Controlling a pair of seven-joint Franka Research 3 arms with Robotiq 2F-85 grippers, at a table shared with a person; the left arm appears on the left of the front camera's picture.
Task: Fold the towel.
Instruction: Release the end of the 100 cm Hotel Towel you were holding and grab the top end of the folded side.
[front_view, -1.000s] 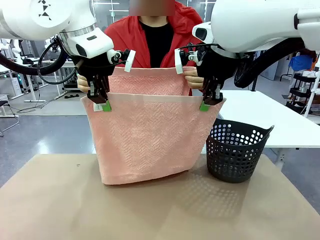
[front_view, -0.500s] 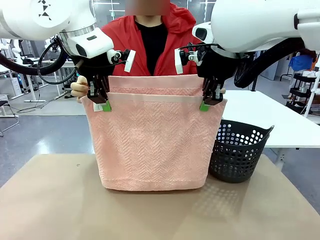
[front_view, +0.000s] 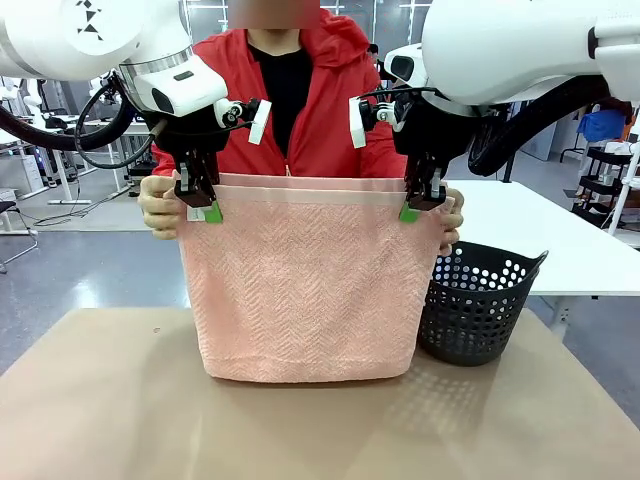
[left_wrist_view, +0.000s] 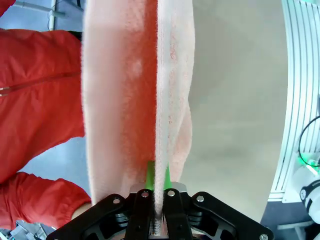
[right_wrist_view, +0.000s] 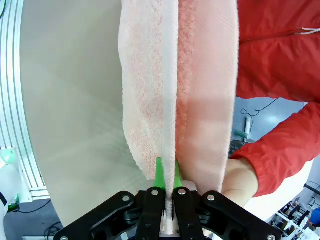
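At centre frame, a fluffy herringbone towel (front_view: 300, 285) is held doubled, its top corners pinched by the left gripper (front_view: 205, 209) and right gripper (front_view: 412, 208). A perforated round basket (front_view: 482, 305) is seen lower right.

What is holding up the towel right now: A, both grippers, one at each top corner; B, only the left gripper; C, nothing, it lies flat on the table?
A: the left gripper and the right gripper each pinch a top corner of the towel, which hangs upright between them.
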